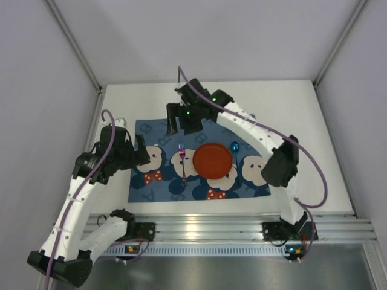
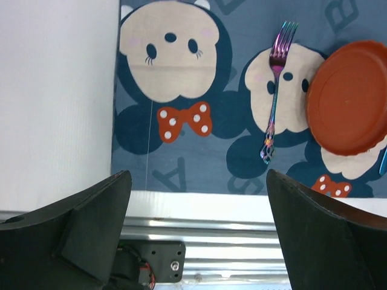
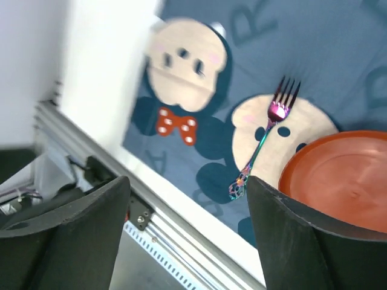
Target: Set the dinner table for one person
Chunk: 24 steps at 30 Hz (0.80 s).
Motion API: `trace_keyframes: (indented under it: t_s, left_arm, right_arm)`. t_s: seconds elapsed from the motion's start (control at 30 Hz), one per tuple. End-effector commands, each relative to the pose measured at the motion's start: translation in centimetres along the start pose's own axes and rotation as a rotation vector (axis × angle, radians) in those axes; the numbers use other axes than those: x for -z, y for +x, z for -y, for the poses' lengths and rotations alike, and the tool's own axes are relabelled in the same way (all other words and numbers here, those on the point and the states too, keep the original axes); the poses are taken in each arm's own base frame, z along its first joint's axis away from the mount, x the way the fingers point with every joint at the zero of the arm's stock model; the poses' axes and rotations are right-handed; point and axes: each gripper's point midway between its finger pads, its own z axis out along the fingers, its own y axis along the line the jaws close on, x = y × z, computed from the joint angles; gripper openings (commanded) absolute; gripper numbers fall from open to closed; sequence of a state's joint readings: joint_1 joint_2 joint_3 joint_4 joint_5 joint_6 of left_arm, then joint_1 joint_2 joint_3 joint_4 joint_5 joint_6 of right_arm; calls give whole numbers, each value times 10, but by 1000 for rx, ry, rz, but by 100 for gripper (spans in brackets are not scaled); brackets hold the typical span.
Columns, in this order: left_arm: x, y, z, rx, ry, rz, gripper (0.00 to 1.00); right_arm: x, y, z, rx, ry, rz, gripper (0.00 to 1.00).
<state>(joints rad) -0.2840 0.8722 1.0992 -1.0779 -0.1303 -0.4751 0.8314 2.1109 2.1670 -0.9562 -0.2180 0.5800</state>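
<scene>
So, we'd call this one partly done. The white desk (image 1: pixel 302 121) carries everything. On it the mat (image 1: pixel 145 130) lies close to the near edge, a bit toward the left edge. The plate (image 1: pixel 212 161) sits mid-mat. The fork (image 1: pixel 182 158) lies just beside it on the left-edge side, tines toward the far edge.

A small blue spoon (image 1: pixel 234 145) sits right by the plate on the right-edge side. Our guess for what's left is a knife and a cup. Neither of those is in view.

Both arms are empty-handed. The left fingers (image 2: pixel 84 229) are spread wide over the mat's left side with nothing between them. The right fingers (image 3: pixel 78 235) are spread too, pinching nothing.

On views, only the top one shows both arms, the bare desk and that blue spoon properly. The left wrist catches just a blue sliver at its edge, but it shows the fork's rainbow sheen and the small gap to the plate. The right wrist misses the blue spoon entirely.
</scene>
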Motion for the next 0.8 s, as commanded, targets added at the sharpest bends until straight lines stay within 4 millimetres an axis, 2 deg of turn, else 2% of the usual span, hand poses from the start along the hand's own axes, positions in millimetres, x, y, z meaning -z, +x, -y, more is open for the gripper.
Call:
trace_keyframes:
  t_s: [0.0, 0.03, 0.07, 0.1, 0.17, 0.2, 0.27, 0.3, 0.37, 0.4, 0.43, 0.47, 0.5, 0.53, 0.57, 0.6, 0.63, 0.67, 0.7, 0.73, 0.77]
  left_arm:
    - [-6, -40, 24, -8, 74, 110, 99]
    - [-11, -44, 25, -18, 70, 120, 99]
    - [-15, -50, 24, -20, 54, 137, 99]
    - [-24, -53, 24, -26, 33, 133, 99]
    - [-39, -64, 27, -57, 31, 168, 99]
    - [-45, -68, 26, -73, 20, 187, 99]
    - [-62, -79, 25, -113, -3, 244, 99]
    - [-68, -87, 18, -114, -45, 287, 99]
    - [-87, -95, 15, -148, -64, 369, 99]
    - [-94, -95, 12, -177, -75, 386, 99]
    - [-109, -83, -2, -237, -130, 377, 99]
    - [-115, -96, 1, -241, -131, 450, 99]
    - [-122, -94, -4, -261, -151, 465, 99]
    - [-135, -79, -12, -319, -165, 450, 99]
    - [-144, -77, -13, -327, -155, 463, 99]
    - [-146, -86, -8, -313, -119, 523, 99]
    - [-159, -70, -4, -328, -56, 493, 99]
    - [-167, -66, -9, -321, -54, 483, 99]
    - [-169, -74, -7, -293, -32, 530, 99]
    - [-177, -61, -13, -280, -23, 510, 99]
    - [-182, -61, -21, -253, -14, 515, 99]
  right_arm:
    - [127, -24, -42, 192, -85, 260, 80]
    - [127, -18, -27, 194, -26, 266, 80]
    - [136, -15, -21, 214, -8, 284, 81]
    - [155, -7, -17, 226, -3, 322, 82]
    - [175, -5, -4, 231, 44, 392, 83]
    - [192, 1, 3, 228, 50, 440, 85]
    - [211, 4, 17, 209, 100, 507, 87]
    - [225, 13, 25, 201, 109, 542, 90]
    - [238, 18, 38, 172, 145, 599, 91]
    - [245, 30, 49, 161, 155, 618, 100]
    - [251, 31, 53, 147, 162, 653, 100]
    - [268, 36, 54, 124, 137, 700, 100]
    - [263, 44, 62, 116, 146, 695, 100]
    - [270, 44, 63, 91, 137, 729, 100]
    - [274, 47, 66, 75, 134, 749, 100]
    - [282, 56, 73, 63, 132, 772, 100]
    - [288, 57, 79, 45, 150, 800, 100]
    - [299, 62, 83, 24, 142, 832, 100]
    - [299, 68, 90, 12, 159, 834, 100]
    - [302, 70, 95, -7, 167, 850, 100]
    - [310, 76, 99, -22, 163, 868, 100]
